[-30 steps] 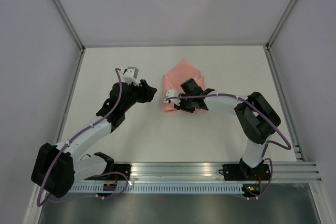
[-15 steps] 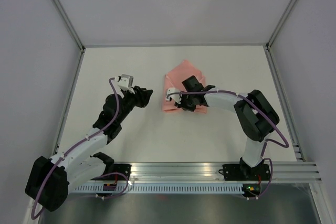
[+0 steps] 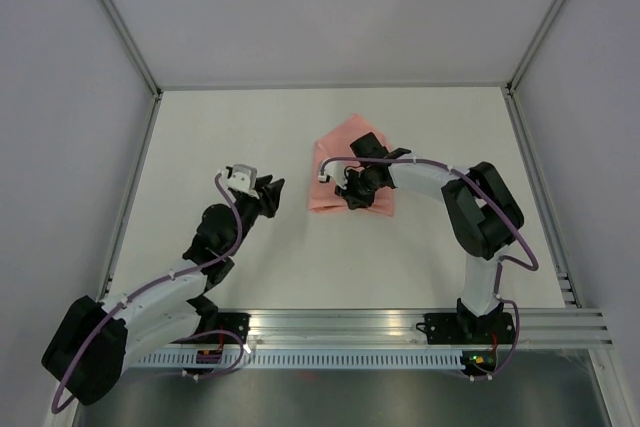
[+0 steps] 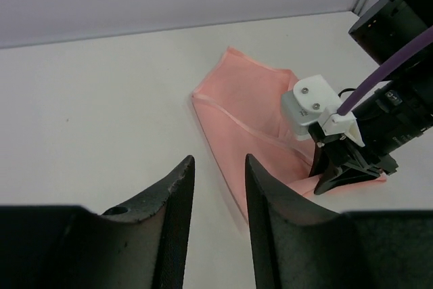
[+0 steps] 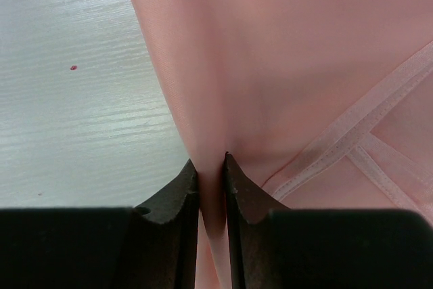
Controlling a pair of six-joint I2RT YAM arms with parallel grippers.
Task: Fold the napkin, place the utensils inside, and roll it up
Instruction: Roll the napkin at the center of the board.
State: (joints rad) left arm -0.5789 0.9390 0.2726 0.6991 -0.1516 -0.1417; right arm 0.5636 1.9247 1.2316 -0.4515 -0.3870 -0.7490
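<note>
Top view: the napkin (image 3: 345,145) lies folded mid-table, pale pink and pointed at its far end. Its right part is covered by the right gripper (image 3: 352,195), fingertips hard to make out here. The left gripper (image 3: 275,190) sits to the napkin's left, apart from it, over the white table (image 3: 430,127). Left wrist: its black jaws are spread with nothing between them. The napkin's near corner is hidden behind the left gripper's right jaw. Right wrist: ribbed fingers (image 5: 172,197) pinch a raised ridge of smooth, satiny cloth. A stitched hem band (image 5: 352,126) crosses at the right, cut off by the frame edge.
</note>
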